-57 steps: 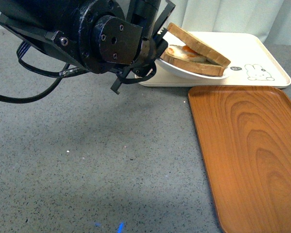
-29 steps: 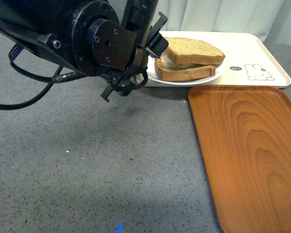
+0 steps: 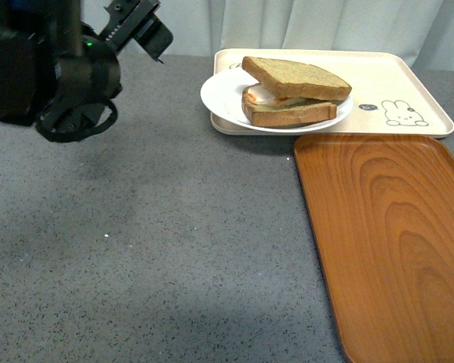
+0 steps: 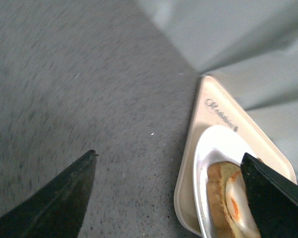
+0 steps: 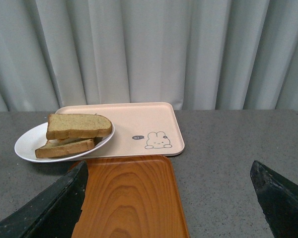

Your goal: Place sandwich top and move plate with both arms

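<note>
The sandwich top point(image 3: 296, 76), a plain tan-brown slice, lies on the egg slice on the white plate point(image 3: 223, 97). The plate rests on the left end of the cream rabbit tray point(image 3: 408, 83) and overhangs its edge. My left gripper point(image 3: 155, 34) is open and empty, up and to the left of the plate, apart from it. In the left wrist view my gripper point(image 4: 169, 155) hangs over grey table beside the plate point(image 4: 216, 144), with the egg slice point(image 4: 219, 191) showing. My right gripper point(image 5: 169, 166) is open and empty above the wooden tray point(image 5: 129, 198), facing the sandwich top point(image 5: 77, 125) and plate point(image 5: 27, 145).
An orange-brown wooden tray point(image 3: 386, 242) lies at the right, close in front of the cream tray. Grey speckled table point(image 3: 174, 249) spreads to the left and front. A pale curtain point(image 5: 149, 49) closes the far side.
The tilted top slice and plate have settled flat. My left arm has let go and drawn back up and to the left, away from the plate.
</note>
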### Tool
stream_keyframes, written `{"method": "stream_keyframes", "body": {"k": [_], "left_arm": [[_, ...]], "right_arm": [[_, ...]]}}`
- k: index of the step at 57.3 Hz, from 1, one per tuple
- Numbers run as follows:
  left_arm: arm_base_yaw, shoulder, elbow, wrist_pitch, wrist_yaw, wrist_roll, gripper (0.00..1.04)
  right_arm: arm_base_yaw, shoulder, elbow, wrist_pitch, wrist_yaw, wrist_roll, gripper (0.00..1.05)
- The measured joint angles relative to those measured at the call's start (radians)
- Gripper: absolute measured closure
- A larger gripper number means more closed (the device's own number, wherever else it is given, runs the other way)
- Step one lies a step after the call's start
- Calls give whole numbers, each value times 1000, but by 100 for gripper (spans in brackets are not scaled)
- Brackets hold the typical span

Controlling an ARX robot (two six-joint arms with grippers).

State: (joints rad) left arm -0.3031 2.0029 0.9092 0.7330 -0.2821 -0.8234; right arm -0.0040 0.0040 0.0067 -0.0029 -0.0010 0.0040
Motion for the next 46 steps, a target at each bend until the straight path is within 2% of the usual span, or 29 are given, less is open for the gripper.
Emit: {"method": "stream_keyframes", "body": {"k": [4, 9, 12, 17, 19, 20, 28, 34, 42, 46], "left_arm": [[43, -37, -155, 278, 61, 256, 30], [121, -150, -334, 494, 125, 510, 44], [175, -243, -427, 550, 175, 634, 53], [267, -391, -566, 556, 261, 728, 68], [291, -454, -630, 539, 263, 750, 75], [301, -501, -676, 516, 263, 764, 80], [303, -801, -816, 280, 281, 793, 101], [303, -1115, -889, 31, 283, 803, 101], [303, -1729, -890, -550, 283, 810, 101], [303, -1928, -890, -700, 281, 813, 101]], "right_arm": [[0, 0, 0, 0, 0, 0, 9], [0, 0, 0, 0, 0, 0, 9], [0, 0, 0, 0, 0, 0, 9], [0, 0, 0, 0, 0, 0, 9], [0, 0, 0, 0, 0, 0, 9], [0, 0, 0, 0, 0, 0, 9], [0, 0, 0, 0, 0, 0, 9], [0, 0, 0, 0, 0, 0, 9], [0, 0, 0, 0, 0, 0, 9], [0, 0, 0, 0, 0, 0, 9]]}}
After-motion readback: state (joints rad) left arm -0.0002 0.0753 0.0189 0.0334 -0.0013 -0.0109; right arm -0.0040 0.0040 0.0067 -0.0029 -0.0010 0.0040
